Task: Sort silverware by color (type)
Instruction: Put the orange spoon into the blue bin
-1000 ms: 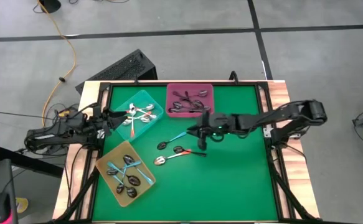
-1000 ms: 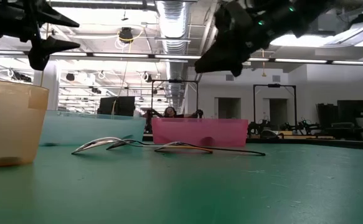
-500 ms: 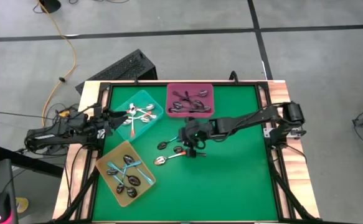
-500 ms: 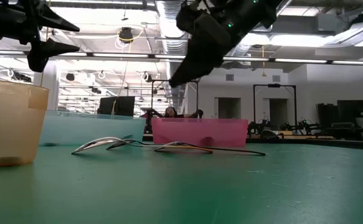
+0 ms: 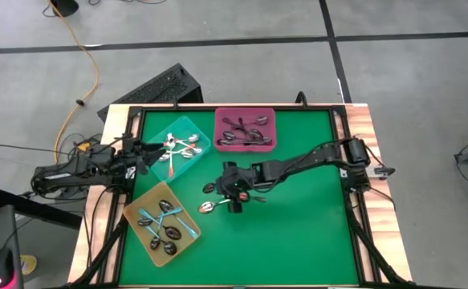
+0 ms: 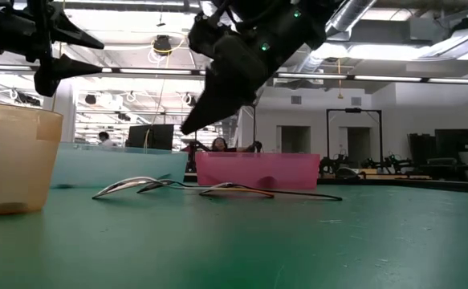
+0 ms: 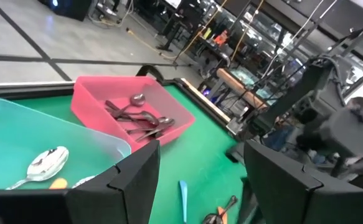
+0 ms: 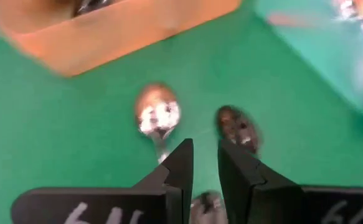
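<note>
Spoons are lying in three trays and loose on the green table [image 5: 298, 225] in front of you. Your pink tray [image 5: 245, 129], at the far edge, is holding dark spoons [image 5: 242, 136]. Your teal tray [image 5: 180, 147], to its left, is holding shiny spoons with orange-red handles [image 5: 177, 150]. Your yellow tray [image 5: 161, 222], near the left edge, is holding spoons with light blue handles [image 5: 165, 221]. A few loose spoons [image 5: 216, 197] are lying mid-table, just right of the yellow tray. Your right gripper [image 5: 234, 195] is hanging directly over those loose spoons, its jaws standing only a narrow gap apart with nothing between them. Your left gripper [image 5: 149, 152] is hovering at the left side of the teal tray, its jaws spread wide and holding nothing.
</note>
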